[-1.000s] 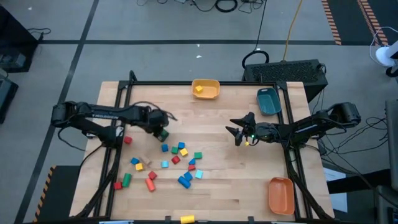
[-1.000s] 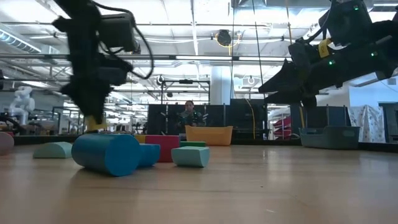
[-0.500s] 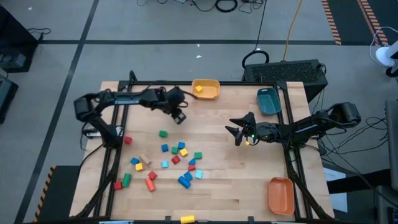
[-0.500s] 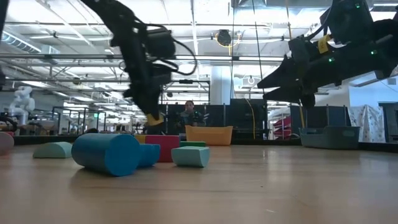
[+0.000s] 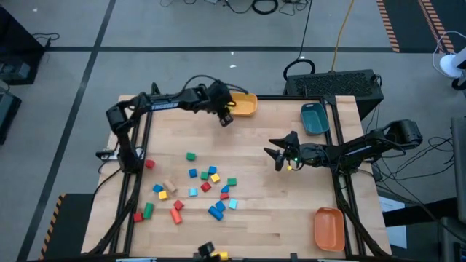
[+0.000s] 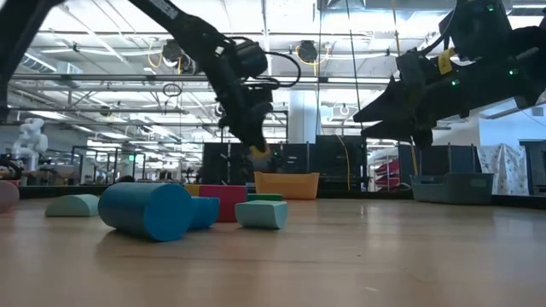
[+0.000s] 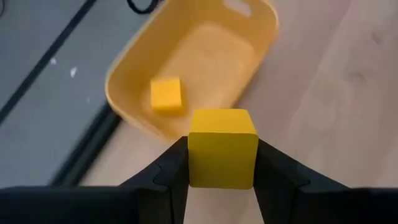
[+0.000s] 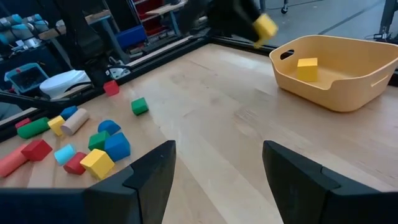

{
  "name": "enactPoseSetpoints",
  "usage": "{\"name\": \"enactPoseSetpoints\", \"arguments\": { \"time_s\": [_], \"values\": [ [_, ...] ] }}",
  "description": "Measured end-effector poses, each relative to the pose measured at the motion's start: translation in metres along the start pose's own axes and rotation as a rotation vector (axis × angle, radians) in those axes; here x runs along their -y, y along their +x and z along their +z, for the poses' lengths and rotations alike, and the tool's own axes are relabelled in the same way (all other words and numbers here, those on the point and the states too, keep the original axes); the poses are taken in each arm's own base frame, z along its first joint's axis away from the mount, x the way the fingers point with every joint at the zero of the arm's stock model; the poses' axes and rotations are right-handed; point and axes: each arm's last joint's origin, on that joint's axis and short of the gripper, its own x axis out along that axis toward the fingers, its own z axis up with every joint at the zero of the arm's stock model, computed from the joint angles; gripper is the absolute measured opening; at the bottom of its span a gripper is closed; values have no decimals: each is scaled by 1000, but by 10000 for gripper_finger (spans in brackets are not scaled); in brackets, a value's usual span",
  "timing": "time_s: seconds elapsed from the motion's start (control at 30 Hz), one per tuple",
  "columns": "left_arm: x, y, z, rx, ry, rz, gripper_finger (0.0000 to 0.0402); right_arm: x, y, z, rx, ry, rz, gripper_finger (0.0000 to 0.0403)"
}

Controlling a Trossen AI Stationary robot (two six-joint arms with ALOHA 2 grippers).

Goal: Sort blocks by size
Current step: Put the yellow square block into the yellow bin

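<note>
My left gripper point(image 5: 226, 115) is shut on a yellow cube point(image 7: 222, 147) above the table, just short of the yellow bin point(image 5: 242, 104) at the far edge. It also shows in the low view point(image 6: 258, 153) and the right wrist view point(image 8: 265, 27). Another yellow cube point(image 7: 166, 94) lies inside that bin. Several loose blocks point(image 5: 204, 182) in red, blue, cyan, green, yellow and wood lie on the table's left half. My right gripper point(image 5: 273, 155) is open and empty at mid-table right. My left gripper pinches the yellow cube by two opposite side faces point(image 7: 189, 163) between its two fingers, slanting down toward the far edge. The cube is lifted clear of the table and is tilted with the gripper.
A teal bin point(image 5: 314, 118) stands at the far right and an orange bin point(image 5: 328, 227) at the near right. A green cube point(image 5: 191, 156) lies apart from the heap. The middle of the table between the arms is bare wood.
My left gripper has risen from the heap of blocks and gone toward the table's far edge and to the right, carrying the yellow cube up to the yellow bin. My right gripper has kept still.
</note>
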Motion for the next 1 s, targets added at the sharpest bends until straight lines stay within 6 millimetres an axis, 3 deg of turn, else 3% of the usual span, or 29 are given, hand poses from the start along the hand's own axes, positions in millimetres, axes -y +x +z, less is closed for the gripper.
{"name": "enactPoseSetpoints", "arguments": {
  "time_s": [0.23, 0.47, 1.0],
  "values": [
    [-14, 38, 19, 7, 4, -5, 140, 0, 0, -1, -4, -11, -5, 228],
    [-19, 61, 28, 5, -5, 3, 153, 1, 0, -1, -9, -14, -8, 228],
    [-21, 70, 31, 14, 70, 48, 161, 1, 0, -1, -11, -16, -11, 228]
  ]
}}
